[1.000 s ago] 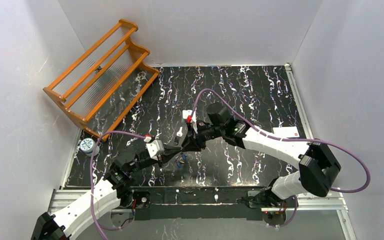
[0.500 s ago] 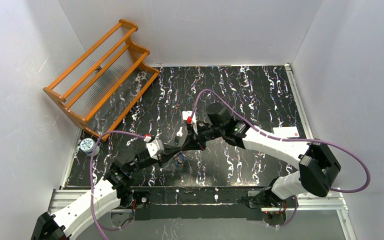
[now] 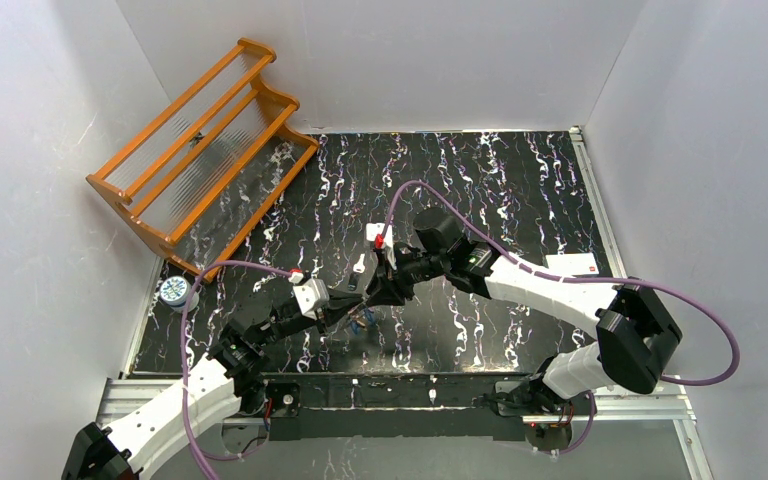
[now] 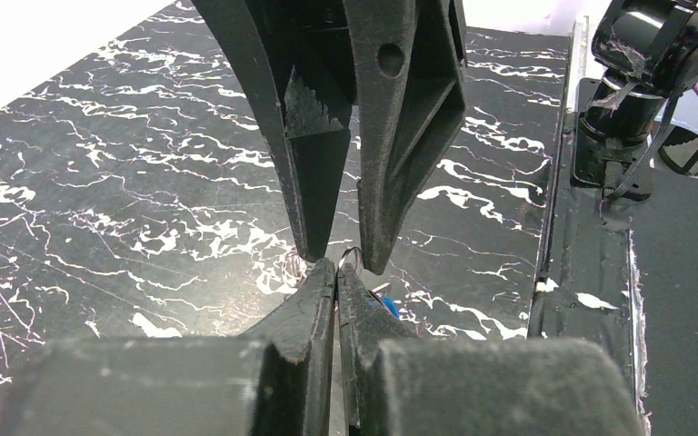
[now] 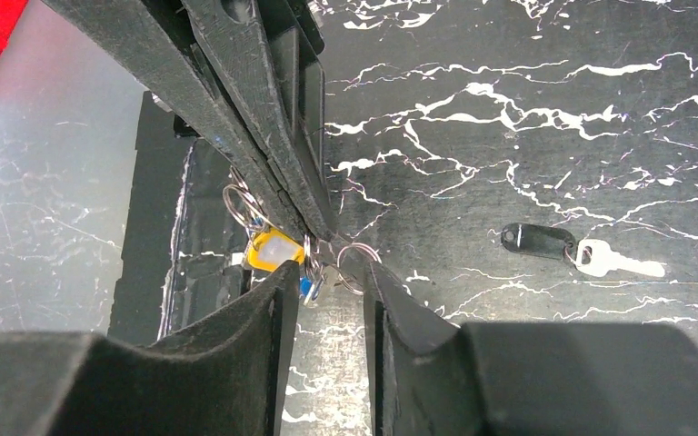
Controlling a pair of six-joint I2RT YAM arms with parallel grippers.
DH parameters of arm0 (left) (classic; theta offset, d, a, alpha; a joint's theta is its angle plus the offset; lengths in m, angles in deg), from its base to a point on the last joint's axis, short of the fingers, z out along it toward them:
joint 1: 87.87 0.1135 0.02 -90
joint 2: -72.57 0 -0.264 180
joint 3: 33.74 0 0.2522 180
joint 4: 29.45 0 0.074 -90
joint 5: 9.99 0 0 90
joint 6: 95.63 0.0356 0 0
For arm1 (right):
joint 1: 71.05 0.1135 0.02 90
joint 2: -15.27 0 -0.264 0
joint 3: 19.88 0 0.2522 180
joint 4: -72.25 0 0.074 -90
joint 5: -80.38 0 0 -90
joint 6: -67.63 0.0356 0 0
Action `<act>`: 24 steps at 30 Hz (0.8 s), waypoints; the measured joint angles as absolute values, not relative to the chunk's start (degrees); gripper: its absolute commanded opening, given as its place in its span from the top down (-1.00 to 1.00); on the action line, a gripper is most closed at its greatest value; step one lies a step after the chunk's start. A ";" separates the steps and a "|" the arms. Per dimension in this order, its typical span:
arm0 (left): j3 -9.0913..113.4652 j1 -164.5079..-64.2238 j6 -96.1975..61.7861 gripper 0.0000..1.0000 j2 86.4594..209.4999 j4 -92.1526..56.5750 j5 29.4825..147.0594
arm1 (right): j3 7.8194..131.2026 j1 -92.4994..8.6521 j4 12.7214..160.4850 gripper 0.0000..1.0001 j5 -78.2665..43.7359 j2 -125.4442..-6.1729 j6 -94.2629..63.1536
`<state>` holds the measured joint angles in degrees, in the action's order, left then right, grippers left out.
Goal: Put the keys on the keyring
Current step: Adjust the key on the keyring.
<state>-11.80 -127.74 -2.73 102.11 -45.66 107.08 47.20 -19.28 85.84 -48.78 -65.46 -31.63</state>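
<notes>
The left tool (image 4: 336, 269) is pressed together on the keyring (image 5: 360, 246), a thin wire loop poking out at its tips. A small bunch of keys (image 5: 277, 251) (yellow and blue heads show) hangs just beside them above the table (image 5: 509, 109). The right tool (image 5: 332, 272) meets it tip to tip, its fingers slightly spread either side of the loop. A black-headed key (image 5: 536, 240) lies apart on the table
</notes>
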 measured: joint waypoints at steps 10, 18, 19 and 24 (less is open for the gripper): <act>-11.80 -127.72 -2.71 1.00 102.22 -45.71 106.86 | 47.20 -19.24 85.87 0.97 -49.15 -65.46 -31.49; -11.80 -127.74 -2.71 0.65 102.55 -45.84 106.51 | 47.20 -19.24 86.13 0.97 -49.17 -65.46 -32.11; -11.80 -127.74 -2.62 0.48 102.66 -45.71 106.49 | 47.22 -19.22 86.41 0.97 -49.02 -65.46 -32.61; -10.05 -127.74 0.00 -0.04 103.45 -41.95 106.27 | 48.66 -19.24 92.86 0.97 -46.97 -65.46 -36.22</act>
